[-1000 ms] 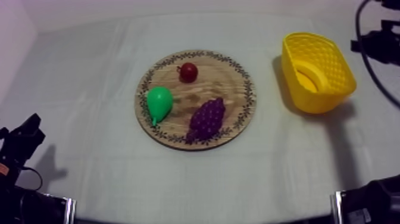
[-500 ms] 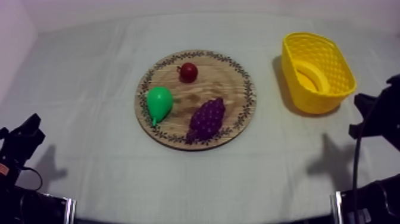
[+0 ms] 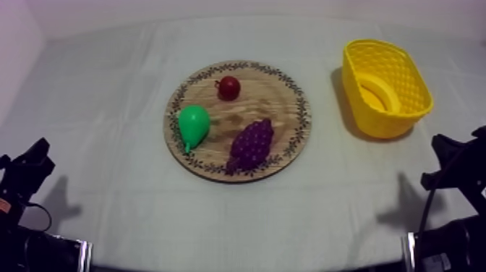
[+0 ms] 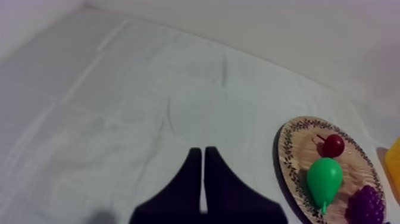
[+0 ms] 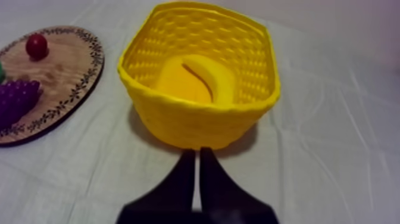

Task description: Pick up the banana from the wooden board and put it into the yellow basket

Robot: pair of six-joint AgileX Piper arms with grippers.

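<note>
**Tool state.** My left tool (image 4: 203, 176) is closed on nothing. Its two fingers lie together as a narrow wedge over bare cloth. My right tool (image 5: 197, 173) is likewise closed and empty, and its wedge points at the near wall of the yellow basket (image 5: 196, 122). In the top view this tool sits low at the right side of the bench (image 3: 108, 87), apart from the basket.

**Task item.** The banana (image 5: 199, 77) lies inside the yellow basket, curved against its floor and below the rim on all sides.

**Board.** The round wooden board (image 3: 239, 66) sits near the middle of the bench. It carries three items:
- The pear (image 3: 193, 124) is at the board's left, close to the patterned rim.
- The bunch of grapes (image 3: 252, 143) is toward the near edge.
- The small red fruit (image 3: 228, 87) is toward the far edge.

The three items are apart from one another, and none overhangs the rim.

**Clearances.**
- A strip of bare cloth separates the board's right edge from the basket.
- The basket stands near the right side of the bench.
- Open cloth runs along the whole near side, between the two arms.
- The area left of the board is open as far as the left tool, which is well apart from the board's rim.
</note>
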